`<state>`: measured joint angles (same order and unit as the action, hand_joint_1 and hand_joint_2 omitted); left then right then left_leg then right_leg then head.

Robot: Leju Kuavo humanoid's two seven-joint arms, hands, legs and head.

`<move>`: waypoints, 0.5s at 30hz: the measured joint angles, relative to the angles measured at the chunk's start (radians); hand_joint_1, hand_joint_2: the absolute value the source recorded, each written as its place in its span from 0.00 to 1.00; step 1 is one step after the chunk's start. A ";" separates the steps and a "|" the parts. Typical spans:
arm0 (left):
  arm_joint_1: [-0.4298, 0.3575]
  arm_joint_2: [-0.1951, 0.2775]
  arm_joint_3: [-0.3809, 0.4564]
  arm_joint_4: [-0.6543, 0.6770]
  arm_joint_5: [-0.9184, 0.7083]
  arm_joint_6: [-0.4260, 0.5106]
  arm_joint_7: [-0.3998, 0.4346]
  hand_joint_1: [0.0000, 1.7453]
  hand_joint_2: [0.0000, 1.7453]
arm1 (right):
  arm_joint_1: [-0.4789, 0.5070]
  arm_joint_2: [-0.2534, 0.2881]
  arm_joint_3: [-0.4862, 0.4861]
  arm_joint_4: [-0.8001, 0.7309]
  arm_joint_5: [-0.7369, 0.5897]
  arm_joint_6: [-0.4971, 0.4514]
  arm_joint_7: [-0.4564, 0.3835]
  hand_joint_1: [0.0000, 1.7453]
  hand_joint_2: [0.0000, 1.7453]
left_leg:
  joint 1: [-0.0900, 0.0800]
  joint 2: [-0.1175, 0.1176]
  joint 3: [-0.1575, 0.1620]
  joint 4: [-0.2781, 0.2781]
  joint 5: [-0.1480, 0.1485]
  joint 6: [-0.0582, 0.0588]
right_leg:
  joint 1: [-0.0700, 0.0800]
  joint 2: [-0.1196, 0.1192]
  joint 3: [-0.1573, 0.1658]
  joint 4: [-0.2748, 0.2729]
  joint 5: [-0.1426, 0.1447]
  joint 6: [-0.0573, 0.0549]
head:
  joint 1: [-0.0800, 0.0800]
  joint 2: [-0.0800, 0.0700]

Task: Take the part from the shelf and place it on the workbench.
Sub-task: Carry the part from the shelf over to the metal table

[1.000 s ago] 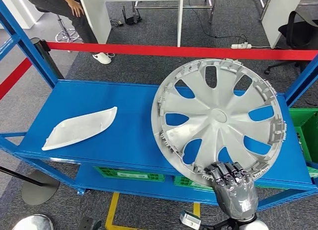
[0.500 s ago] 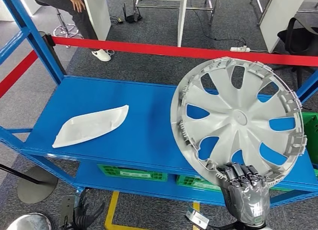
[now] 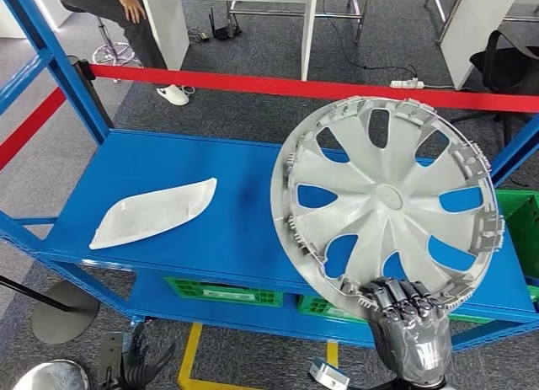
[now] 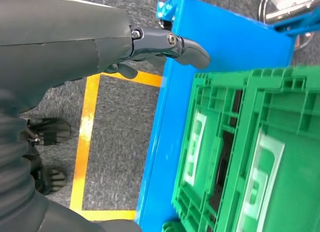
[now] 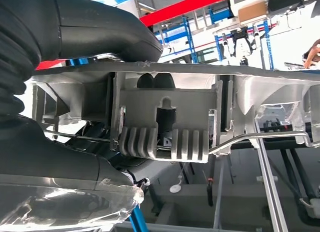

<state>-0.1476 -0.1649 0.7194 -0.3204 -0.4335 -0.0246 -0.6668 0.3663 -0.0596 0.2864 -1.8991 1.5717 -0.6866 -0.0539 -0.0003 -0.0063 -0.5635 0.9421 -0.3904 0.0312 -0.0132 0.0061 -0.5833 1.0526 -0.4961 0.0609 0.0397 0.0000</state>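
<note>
On blue shelf (image 3: 190, 167), white trim piece (image 3: 154, 211)

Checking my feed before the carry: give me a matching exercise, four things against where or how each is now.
Things:
1. wheel cover
2. white trim piece
3. green crates
4. left hand

States:
A. lying flat on the blue shelf deck
B. on the lower shelf level
C. hanging low near the floor, holding nothing
D. gripped at its near rim by the right hand, tilted up

Pairs: 1-D, 2-A, 3-B, 4-C
</note>
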 joint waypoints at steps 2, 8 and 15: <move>0.001 0.002 0.003 0.000 0.003 -0.003 0.000 0.00 1.00 | -0.004 -0.010 0.010 0.002 0.000 0.000 0.009 1.00 1.00 | 0.000 0.003 -0.004 -0.003 0.004 -0.001 | -0.003 0.000 -0.050 0.128 -0.071 0.003 | 0.000 0.000; 0.002 0.006 0.008 0.001 0.004 0.001 0.000 0.00 1.00 | -0.011 -0.029 0.027 0.009 0.000 0.000 0.018 1.00 1.00 | 0.022 0.002 -0.030 0.023 0.010 -0.040 | -0.025 0.002 0.039 0.015 -0.006 0.039 | 0.002 0.000; 0.004 0.013 0.014 0.003 0.006 0.014 -0.001 0.00 1.00 | -0.018 -0.037 0.034 0.008 0.000 0.000 0.029 1.00 1.00 | 0.022 -0.004 -0.089 0.114 -0.045 -0.074 | -0.024 0.010 0.008 0.009 0.016 -0.024 | -0.005 0.000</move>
<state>-0.1435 -0.1516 0.7336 -0.3179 -0.4275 -0.0106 -0.6676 0.3480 -0.0961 0.3203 -1.8914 1.5715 -0.6863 -0.0250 0.0220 -0.0107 -0.6520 1.0565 -0.4355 -0.0429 -0.0368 0.0164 -0.5752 1.0612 -0.4802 0.0371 0.0343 0.0000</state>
